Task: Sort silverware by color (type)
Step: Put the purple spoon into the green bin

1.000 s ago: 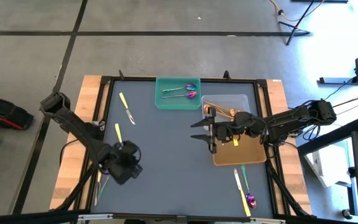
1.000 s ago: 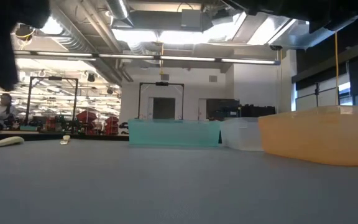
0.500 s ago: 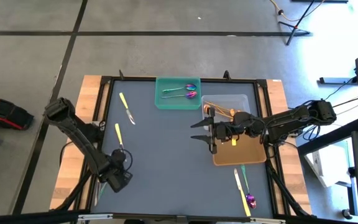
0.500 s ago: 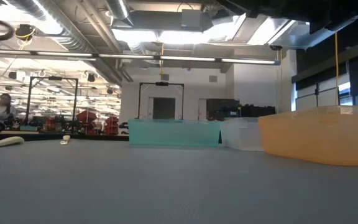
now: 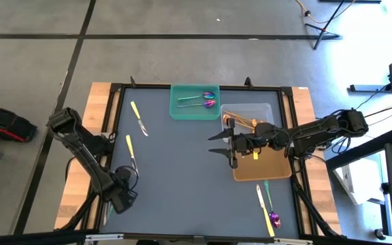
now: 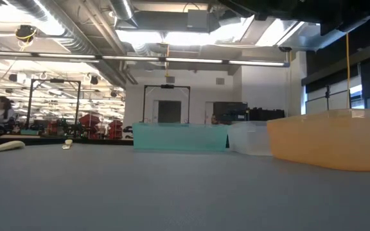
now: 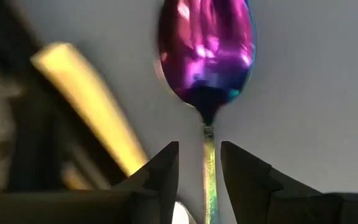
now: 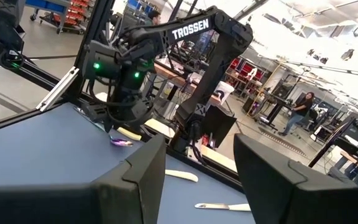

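An iridescent purple-headed spoon [image 7: 207,53] lies flat on the grey table near its near left corner. It also shows in the right wrist view [image 8: 122,142]. My left gripper [image 5: 122,197] is low over it, open, with its fingers on either side of the thin greenish handle [image 7: 209,165] just behind the head; I see gaps on both sides. A pale yellow knife [image 7: 86,106] lies beside the spoon. My right gripper [image 5: 222,143] hangs open and empty left of the clear tray [image 5: 267,109].
The green tray [image 5: 194,110] at the far edge holds purple spoons, and the clear tray holds gold spoons. The orange tray [image 5: 278,170] sits under my right arm. Two knives [image 5: 139,118] [image 5: 130,151] lie at the left. A knife [image 5: 264,209] and a purple spoon [image 5: 273,218] lie at the near right.
My left gripper has moved toward the table's near left corner and come to stand over the purple spoon there. The right arm has kept still.
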Action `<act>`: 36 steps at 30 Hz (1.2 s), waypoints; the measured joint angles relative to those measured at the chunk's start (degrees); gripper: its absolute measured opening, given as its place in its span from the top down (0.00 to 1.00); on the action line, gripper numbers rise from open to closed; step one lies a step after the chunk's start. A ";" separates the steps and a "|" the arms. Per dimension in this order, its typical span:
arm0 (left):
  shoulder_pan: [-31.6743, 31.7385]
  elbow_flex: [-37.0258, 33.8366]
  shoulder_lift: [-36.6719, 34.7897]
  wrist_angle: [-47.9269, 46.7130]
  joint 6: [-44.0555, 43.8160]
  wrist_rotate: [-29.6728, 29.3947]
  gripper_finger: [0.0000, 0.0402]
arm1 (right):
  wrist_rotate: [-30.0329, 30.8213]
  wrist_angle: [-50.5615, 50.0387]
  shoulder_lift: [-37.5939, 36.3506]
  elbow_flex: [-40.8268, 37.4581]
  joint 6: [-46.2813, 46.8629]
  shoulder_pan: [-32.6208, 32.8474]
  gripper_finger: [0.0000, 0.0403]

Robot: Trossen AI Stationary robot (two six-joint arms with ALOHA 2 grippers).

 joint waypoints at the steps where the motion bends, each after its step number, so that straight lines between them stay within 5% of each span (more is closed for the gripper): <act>1: -0.01 -1.13 0.00 2.91 0.21 -0.28 0.72 | 0.00 0.01 0.00 0.00 0.00 0.00 0.55; 9: 0.15 -5.77 -0.46 9.00 1.32 1.01 0.74 | 0.02 0.02 0.00 0.00 -0.01 0.00 0.55; 19: 2.08 -3.69 -0.06 9.31 10.43 -2.72 0.97 | 0.03 0.04 0.00 0.00 -0.02 0.01 0.55; 23: 2.39 -2.51 -0.05 9.18 11.32 -4.20 0.97 | 0.04 0.04 0.00 0.00 -0.02 0.00 0.55; 29: 2.59 1.55 -1.08 7.79 15.63 -11.57 0.96 | 0.04 0.17 0.00 0.00 -0.04 0.00 0.55; 36: 5.61 5.27 -3.31 7.82 26.94 -26.92 0.96 | -0.04 0.26 0.00 0.00 0.15 0.02 0.55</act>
